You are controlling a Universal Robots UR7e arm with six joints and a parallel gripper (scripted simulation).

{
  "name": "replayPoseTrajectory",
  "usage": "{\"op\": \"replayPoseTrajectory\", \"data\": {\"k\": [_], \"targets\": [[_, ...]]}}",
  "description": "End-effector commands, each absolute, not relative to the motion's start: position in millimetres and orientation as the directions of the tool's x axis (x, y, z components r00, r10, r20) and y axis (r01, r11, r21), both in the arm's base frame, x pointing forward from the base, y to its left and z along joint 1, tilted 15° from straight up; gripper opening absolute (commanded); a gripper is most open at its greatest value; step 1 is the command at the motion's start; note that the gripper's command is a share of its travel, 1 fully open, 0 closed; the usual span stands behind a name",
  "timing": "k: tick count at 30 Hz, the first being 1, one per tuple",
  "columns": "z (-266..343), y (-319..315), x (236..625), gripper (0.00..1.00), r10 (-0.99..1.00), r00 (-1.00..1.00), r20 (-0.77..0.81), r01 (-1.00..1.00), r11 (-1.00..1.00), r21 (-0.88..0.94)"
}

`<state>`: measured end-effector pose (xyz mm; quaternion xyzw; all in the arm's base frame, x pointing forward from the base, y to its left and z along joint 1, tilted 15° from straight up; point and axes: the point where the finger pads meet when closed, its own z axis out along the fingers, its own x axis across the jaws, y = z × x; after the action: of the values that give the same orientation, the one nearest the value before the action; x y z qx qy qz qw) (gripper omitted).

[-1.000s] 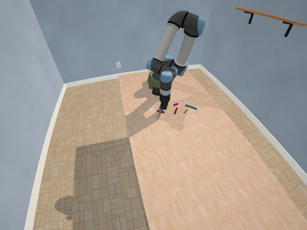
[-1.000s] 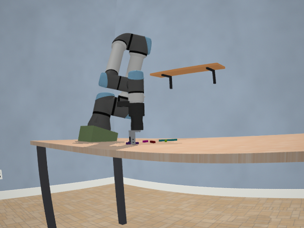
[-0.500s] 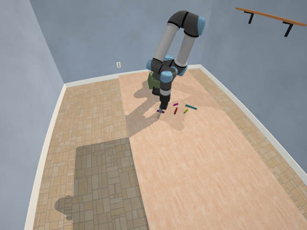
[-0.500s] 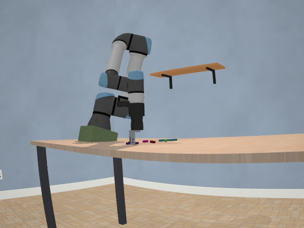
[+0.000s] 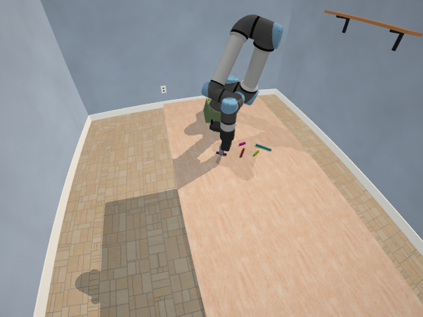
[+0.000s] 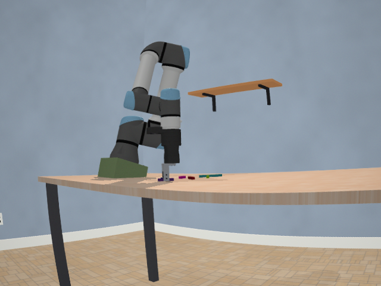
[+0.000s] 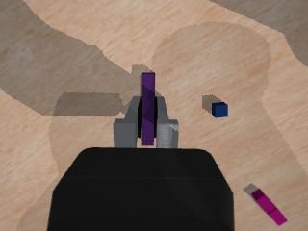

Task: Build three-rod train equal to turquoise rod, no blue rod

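Observation:
My gripper (image 7: 148, 109) is shut on the purple rod (image 7: 148, 108), which lies flat on the table; it also shows in the top view (image 5: 221, 152) and the exterior view (image 6: 165, 179). A small blue rod (image 7: 219, 109) lies to the right of it. A magenta rod (image 7: 267, 206) lies further right; it also shows in the top view (image 5: 242, 144). A red rod (image 5: 242, 152), a lime rod (image 5: 255, 152) and the turquoise rod (image 5: 263, 147) lie to the right of the gripper in the top view.
The arm's green base block (image 5: 211, 110) stands behind the gripper. A wooden shelf (image 6: 235, 88) hangs on the wall above the table. The table's left edge (image 5: 172, 160) runs close to the gripper.

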<state>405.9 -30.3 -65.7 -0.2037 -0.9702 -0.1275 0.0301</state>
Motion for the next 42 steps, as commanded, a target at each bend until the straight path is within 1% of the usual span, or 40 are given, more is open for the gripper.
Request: {"op": "replayPoseTrajectory", "data": {"k": [1, 17, 26, 28, 35, 42], "targets": [[-65.3, -30.6, 406.3, 0.24, 0.388, -0.915, 0.109, 0.403, 0.885, 0.235], [-58.6, -32.4, 406.4, 0.24, 0.388, -0.915, 0.109, 0.403, 0.885, 0.235], [-17.4, -43.4, 406.6, 0.24, 0.388, -0.915, 0.109, 0.403, 0.885, 0.235], [-17.4, -43.4, 406.6, 0.24, 0.388, -0.915, 0.109, 0.403, 0.885, 0.235], [19.4, -53.3, 406.8, 0.24, 0.388, -0.915, 0.109, 0.403, 0.885, 0.235], [31.2, -56.5, 406.9, 0.24, 0.388, -0.915, 0.109, 0.403, 0.885, 0.235]]}}
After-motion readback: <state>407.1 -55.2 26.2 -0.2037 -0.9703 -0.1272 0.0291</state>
